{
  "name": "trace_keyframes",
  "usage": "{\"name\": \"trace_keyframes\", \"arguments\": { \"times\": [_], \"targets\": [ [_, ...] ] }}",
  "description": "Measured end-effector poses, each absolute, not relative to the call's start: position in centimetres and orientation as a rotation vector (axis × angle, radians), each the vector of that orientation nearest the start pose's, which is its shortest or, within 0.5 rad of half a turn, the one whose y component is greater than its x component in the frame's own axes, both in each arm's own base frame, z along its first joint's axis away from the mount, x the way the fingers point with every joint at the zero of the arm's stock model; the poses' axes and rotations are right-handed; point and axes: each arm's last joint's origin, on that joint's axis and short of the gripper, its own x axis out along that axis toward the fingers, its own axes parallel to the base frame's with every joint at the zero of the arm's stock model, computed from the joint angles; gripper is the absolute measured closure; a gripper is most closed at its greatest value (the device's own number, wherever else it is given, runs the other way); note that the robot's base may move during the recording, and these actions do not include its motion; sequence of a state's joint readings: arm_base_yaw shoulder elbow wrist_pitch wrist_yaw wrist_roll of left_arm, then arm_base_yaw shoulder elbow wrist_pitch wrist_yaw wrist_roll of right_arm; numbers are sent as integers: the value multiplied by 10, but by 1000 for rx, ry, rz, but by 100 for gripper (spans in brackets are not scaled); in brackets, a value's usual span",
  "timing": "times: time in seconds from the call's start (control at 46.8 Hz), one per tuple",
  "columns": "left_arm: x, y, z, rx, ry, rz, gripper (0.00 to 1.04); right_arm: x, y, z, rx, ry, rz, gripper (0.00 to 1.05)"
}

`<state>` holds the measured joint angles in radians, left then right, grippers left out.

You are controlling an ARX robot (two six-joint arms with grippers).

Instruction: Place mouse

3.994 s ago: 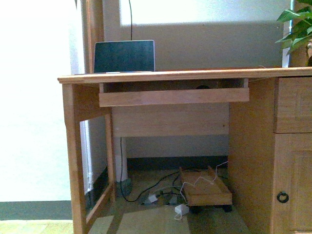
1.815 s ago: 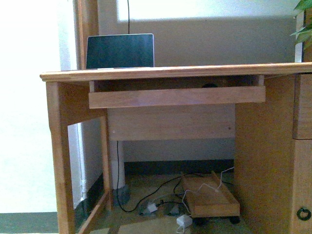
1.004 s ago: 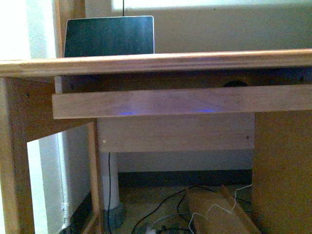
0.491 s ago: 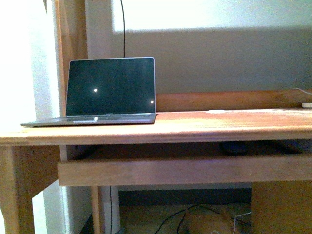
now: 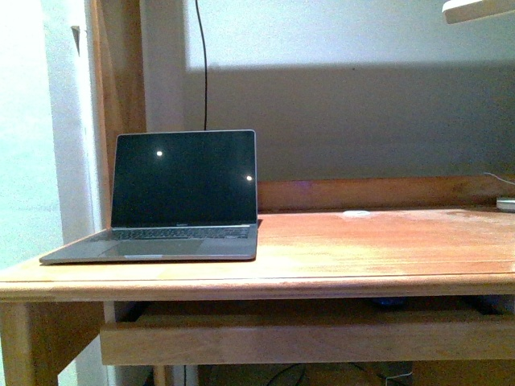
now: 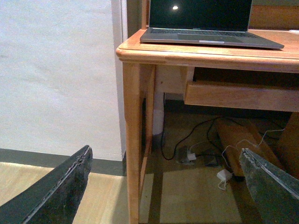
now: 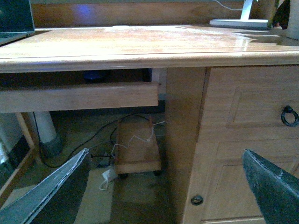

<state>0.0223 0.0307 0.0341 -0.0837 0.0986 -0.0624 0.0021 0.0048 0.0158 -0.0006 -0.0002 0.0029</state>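
Mouse [image 5: 389,303] lies on the pull-out tray [image 5: 306,342] beneath the desktop [image 5: 362,249], at 4 o'clock from the laptop [image 5: 183,189]; only a dark sliver shows. Left gripper [image 6: 164,154] and right gripper [image 7: 166,154] both gape wide, holding nothing. I judge the right gripper nearer: I enter level between desktop edge and tray rail, then grip across its width.

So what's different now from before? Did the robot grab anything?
Only the robot's view moved: it came closer and rose, so it now looks over the desk onto the laptop. Nothing was grabbed; the left gripper and right gripper are open and empty. Laptop, desk and the mouse in the pull-out tray stayed put.
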Motion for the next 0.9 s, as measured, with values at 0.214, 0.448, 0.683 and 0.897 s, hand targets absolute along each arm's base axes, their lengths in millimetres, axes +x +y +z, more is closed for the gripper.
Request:
{"name": "trace_keyframes", "arguments": {
  "times": [0.214,0.448,0.683,0.897],
  "targets": [
    [124,-1,167,8,214,-212,8,97,0,169,3,-11,3,7],
    [200,15,172,529,124,-219,8,97,0,169,3,-11,3,7],
    [272,20,159,940,16,-283,8,97,0,169,3,-11,3,7],
    [312,4,148,1085,-81,-438,8,97,0,169,3,-11,3,7]
  ]
}}
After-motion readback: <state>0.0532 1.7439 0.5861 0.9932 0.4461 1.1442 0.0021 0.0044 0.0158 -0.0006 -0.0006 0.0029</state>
